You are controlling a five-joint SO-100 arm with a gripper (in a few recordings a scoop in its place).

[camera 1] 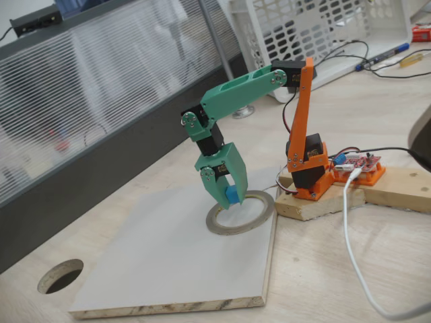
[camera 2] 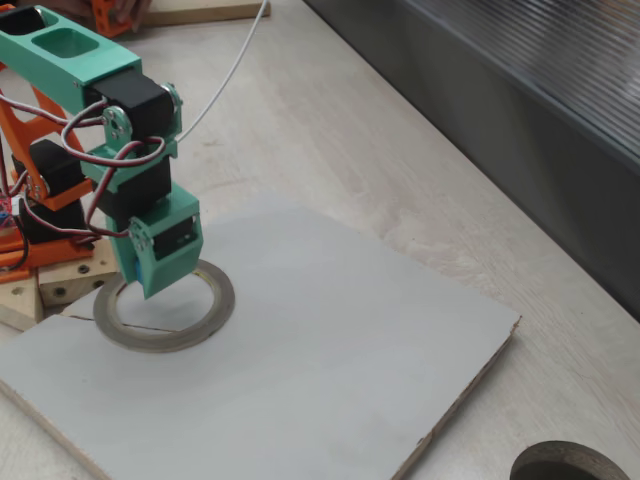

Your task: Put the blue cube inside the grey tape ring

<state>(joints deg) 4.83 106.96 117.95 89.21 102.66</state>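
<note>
Blue cube (camera 1: 232, 196) small, rigid, light; hand (camera 1: 227, 195) closed on opposite flat faces, hanging over grey tape ring (camera 1: 259, 219)

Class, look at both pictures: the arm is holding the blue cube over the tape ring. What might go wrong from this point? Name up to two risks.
1. The hand holds the blue cube near the ring's edge, not its middle; dropped here, the cube may land on the grey tape ring or roll outside.
2. The hand hangs low over the ring's band; moving away, it could nudge the ring across the white board.
</note>
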